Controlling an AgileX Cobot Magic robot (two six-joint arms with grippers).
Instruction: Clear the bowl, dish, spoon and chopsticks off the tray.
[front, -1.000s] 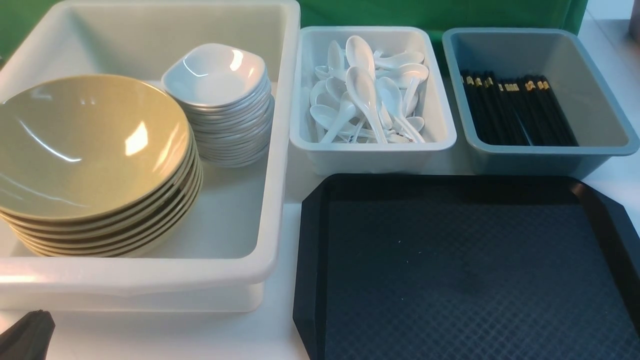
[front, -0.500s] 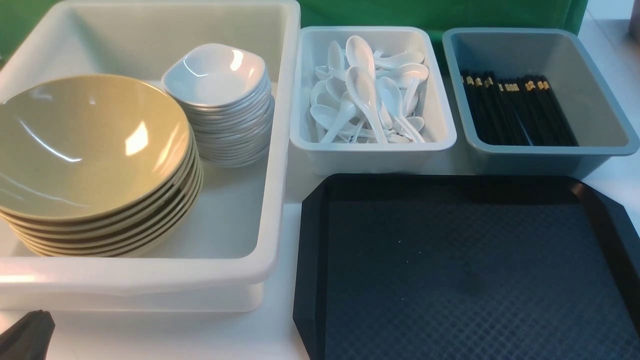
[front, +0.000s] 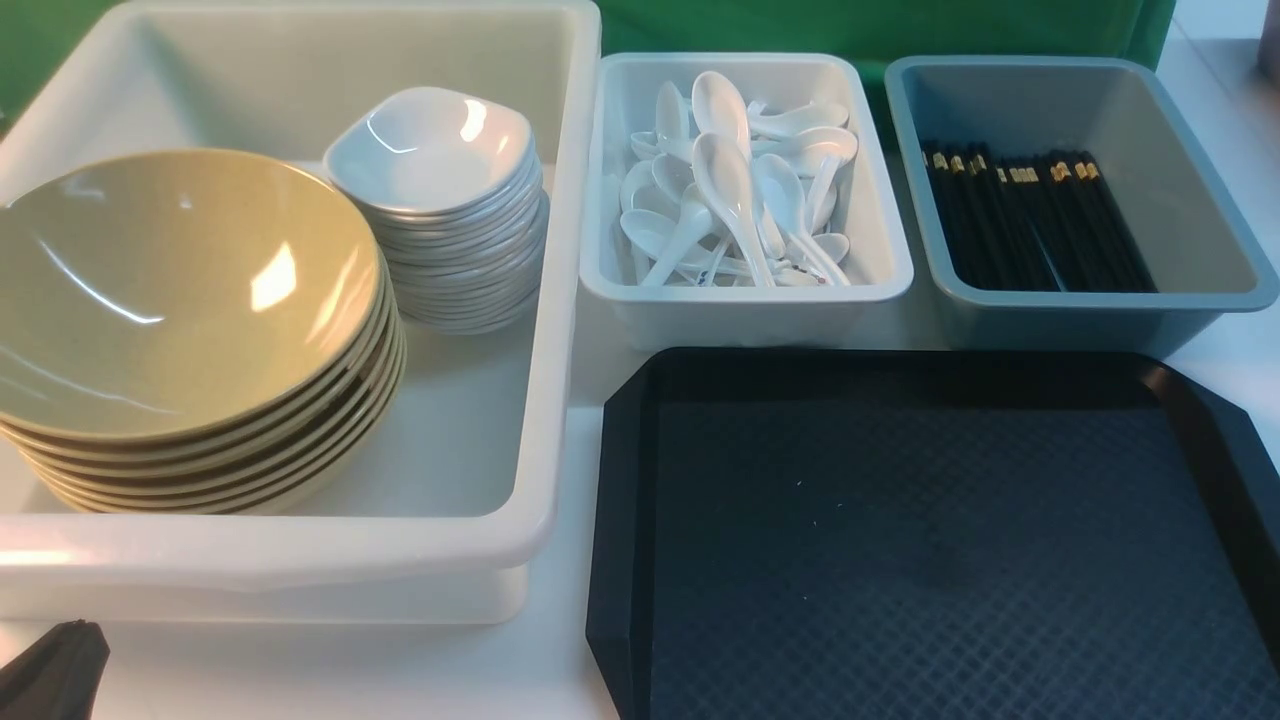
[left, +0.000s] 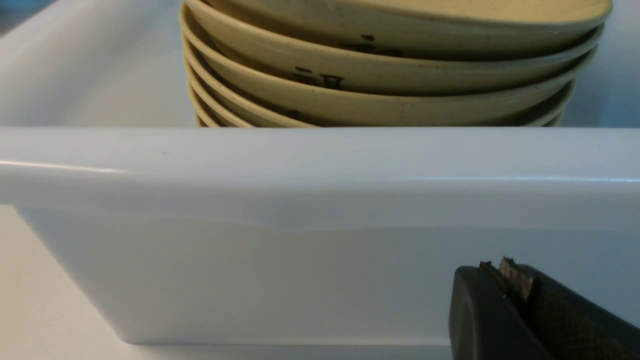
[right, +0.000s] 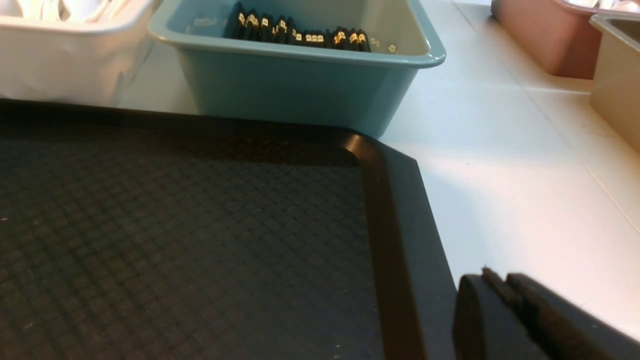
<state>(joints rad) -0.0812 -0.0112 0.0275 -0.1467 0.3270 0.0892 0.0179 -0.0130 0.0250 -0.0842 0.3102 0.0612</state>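
The black tray (front: 620, 520) lies at the front right, and its diamond-textured floor bears nothing. Olive-yellow bowls (front: 170, 290) stand stacked in the large white bin (front: 560, 300), beside a stack of small white dishes (front: 430, 150). White spoons (front: 730, 180) fill the small white bin (front: 750, 295). Black chopsticks (front: 1030, 220) lie in the grey-blue bin (front: 1100, 305). My left gripper (front: 60, 665) is shut and empty, low in front of the large bin's near wall (left: 300, 175). My right gripper (right: 500, 282) is shut and empty, by the tray's right rim (right: 385, 225).
The three bins stand behind and to the left of the tray on a white table. In the right wrist view a pink bin (right: 540, 45) and a beige bin (right: 615, 75) stand further off to the right.
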